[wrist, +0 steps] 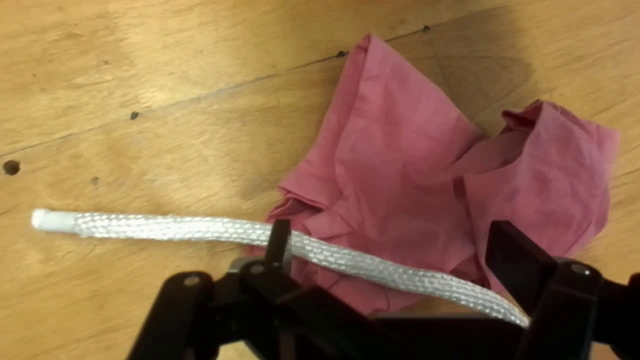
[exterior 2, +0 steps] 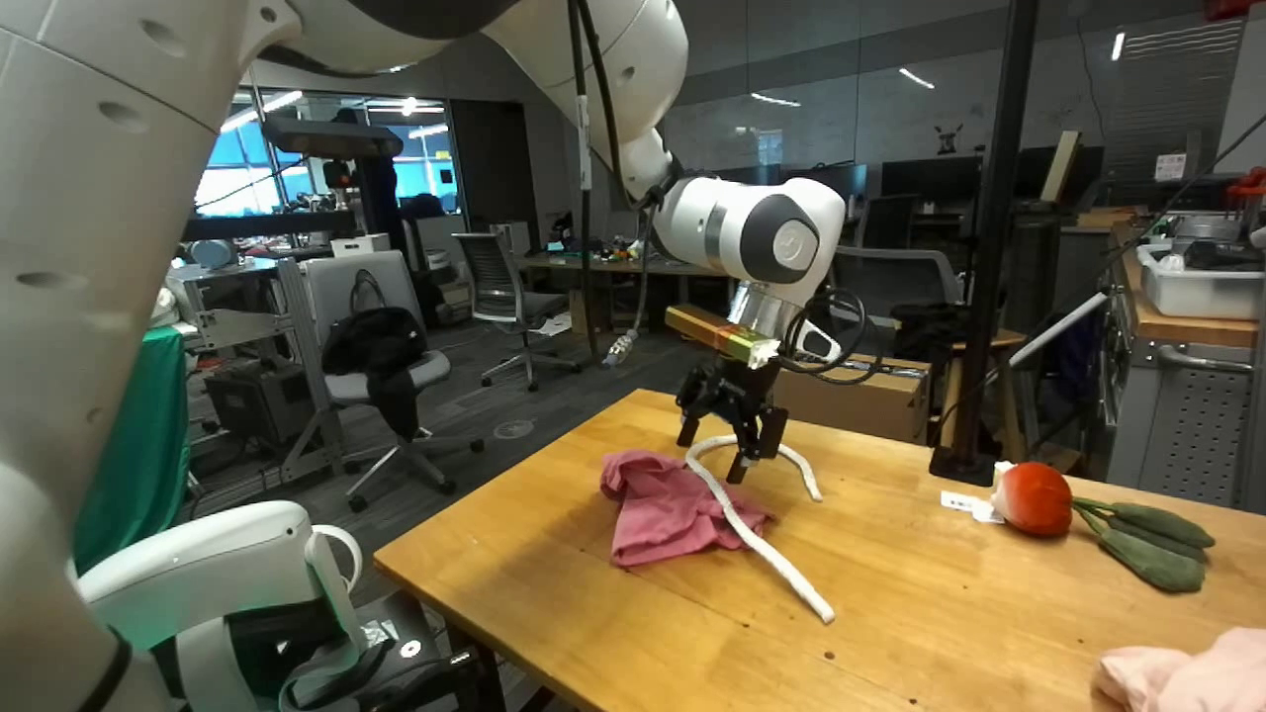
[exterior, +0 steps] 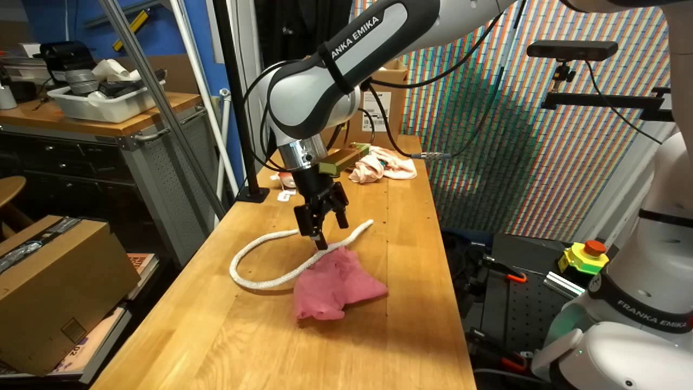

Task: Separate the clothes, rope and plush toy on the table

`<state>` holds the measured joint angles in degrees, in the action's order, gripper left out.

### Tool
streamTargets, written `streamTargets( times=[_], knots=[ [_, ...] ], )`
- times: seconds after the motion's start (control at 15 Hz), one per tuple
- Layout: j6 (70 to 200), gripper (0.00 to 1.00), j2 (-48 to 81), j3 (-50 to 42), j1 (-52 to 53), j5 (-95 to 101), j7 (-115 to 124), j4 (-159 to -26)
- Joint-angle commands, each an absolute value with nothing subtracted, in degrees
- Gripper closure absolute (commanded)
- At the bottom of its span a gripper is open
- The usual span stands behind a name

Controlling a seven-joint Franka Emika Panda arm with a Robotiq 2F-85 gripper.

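Note:
The clothes, a crumpled pink garment [exterior: 333, 290] [exterior 2: 653, 514] [wrist: 400, 165], lie on the wooden table. Across one edge of it runs the cream-white rope [exterior: 260, 283] [exterior 2: 767, 556] [wrist: 150, 227], curving into a loose hook. Over the two hovers my gripper [exterior: 331, 232] [exterior 2: 712, 452] [wrist: 390, 235], its jaws wide apart and holding nothing. In the wrist view a stretch of rope passes between the fingers, with pink fabric behind it. The plush toy, red and white with green leaves [exterior 2: 1034, 501], rests apart from them; the arm mostly hides it in an exterior view.
A pale peach cloth [exterior: 403, 167] [exterior 2: 1207, 677] lies farther along the table [exterior: 270, 352]. A black upright pole [exterior: 253, 194] [exterior 2: 961, 465] stands at the table's edge near the plush toy. A cardboard box [exterior: 398, 103] sits at the table's end.

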<state>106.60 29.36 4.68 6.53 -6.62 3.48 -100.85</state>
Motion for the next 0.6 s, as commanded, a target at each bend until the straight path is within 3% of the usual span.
streamTargets(
  times=[0.0,0.53],
  knots=[
    [107.0,0.0,26.6,6.2,5.8,-9.4,1.0,-104.2],
    [111.7,0.0,26.9,7.7,6.5,-13.6,1.4,-107.9]
  ],
)
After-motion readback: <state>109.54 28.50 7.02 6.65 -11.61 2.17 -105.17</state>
